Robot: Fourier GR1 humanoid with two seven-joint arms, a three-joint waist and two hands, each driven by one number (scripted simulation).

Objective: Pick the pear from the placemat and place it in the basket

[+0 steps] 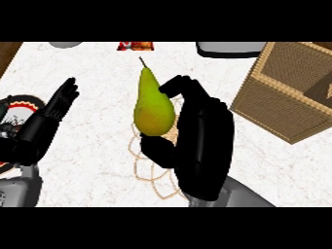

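Right hand holds the pear upright over the placemat.

The white table (96, 146) carries a wicker basket (294, 92) near its right edge; the right hand (201, 146) curls round the green pear (153, 104), above the thin placemat (150, 172), while the left hand (43, 126) rests open, fingers straight, near the left edge.
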